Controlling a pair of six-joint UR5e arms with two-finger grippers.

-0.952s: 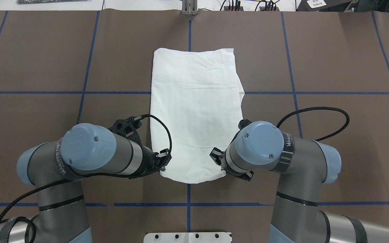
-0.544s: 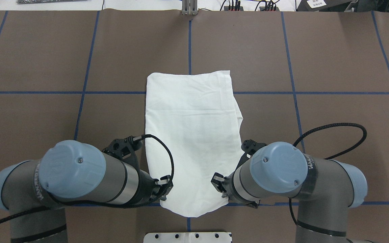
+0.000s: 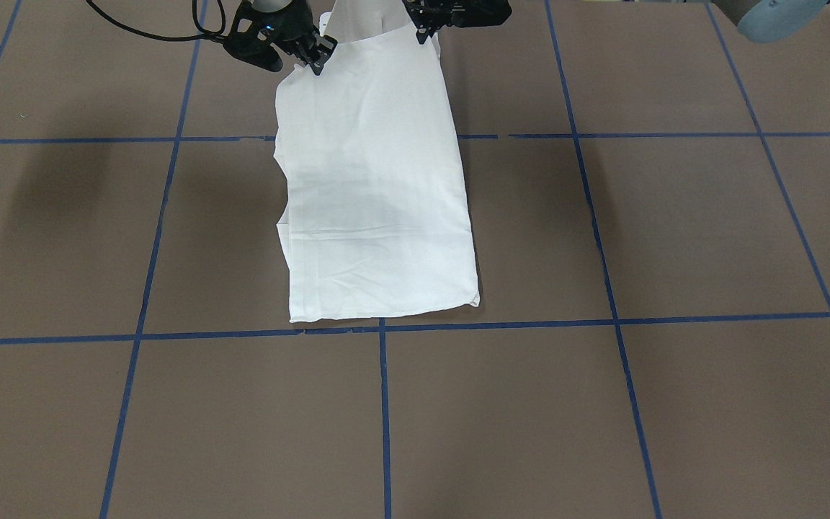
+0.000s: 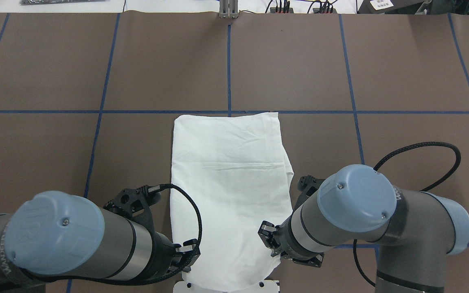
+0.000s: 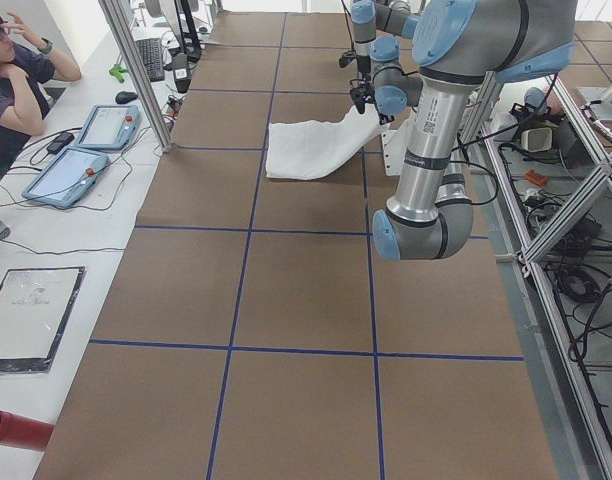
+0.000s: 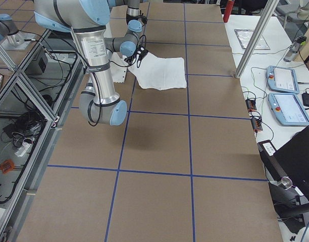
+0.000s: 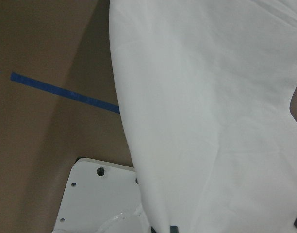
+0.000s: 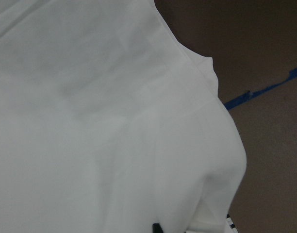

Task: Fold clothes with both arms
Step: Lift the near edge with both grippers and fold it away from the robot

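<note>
One shirt (image 4: pixel 228 179) lies lengthwise on the table (image 4: pixel 55 73), its near end raised, with one corner pinched by the left gripper (image 4: pixel 190 253) and the other by the right gripper (image 4: pixel 268 238).

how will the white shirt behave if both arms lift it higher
Likely floppy: the shirt sags between the left tool and right tool. Probably light, since two small corner pinches hold its raised end. The part on the table may drag and wrinkle.

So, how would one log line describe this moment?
left pincer: shut on white fabric T-shirt near edge | right pincer: same | near edge lifted, far end flat on brown gridded table
</note>
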